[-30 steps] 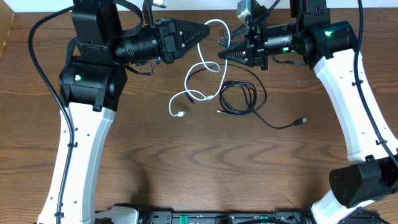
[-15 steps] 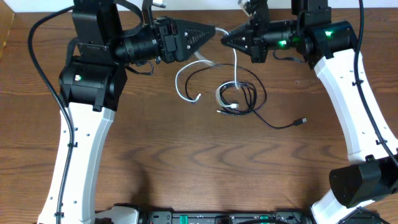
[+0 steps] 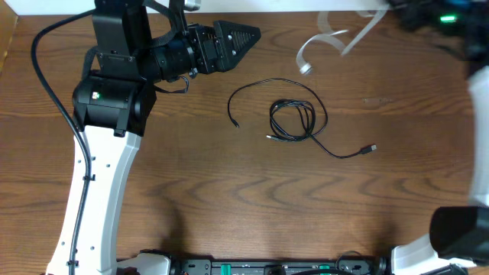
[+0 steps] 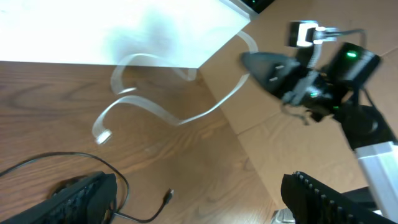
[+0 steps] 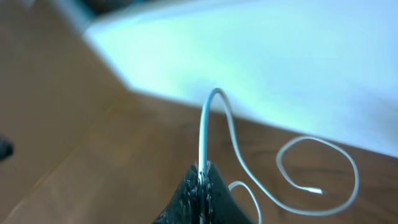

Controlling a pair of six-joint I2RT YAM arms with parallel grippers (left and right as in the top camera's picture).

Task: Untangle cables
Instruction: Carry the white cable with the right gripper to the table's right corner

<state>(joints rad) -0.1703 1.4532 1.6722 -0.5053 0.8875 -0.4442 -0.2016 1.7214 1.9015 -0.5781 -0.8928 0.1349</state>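
The black cable [image 3: 294, 122] lies coiled on the wooden table, one end [image 3: 235, 122] curving left and its small plug [image 3: 372, 147] trailing right. The white cable [image 3: 328, 40] hangs in the air, blurred, apart from the black one. My right gripper [image 5: 202, 171] is shut on the white cable [image 5: 231, 134], whose loose loop dangles below. The left wrist view shows this gripper [image 4: 273, 65] high at the right with the white cable [image 4: 168, 115] trailing from it. My left gripper [image 3: 254, 33] hovers at the back left, open and empty; its wide fingers [image 4: 81, 196] are well clear of the black cable's plug [image 4: 169, 196].
A white board [image 4: 93, 31] runs along the table's back edge. The right arm [image 3: 451, 23] is blurred at the top right corner. The left arm's white link [image 3: 99, 176] stands over the left side of the table.
My left gripper opened and let go of the white cable. The right gripper swung up and to the right, lifting the white cable off the black one, which stayed on the table.
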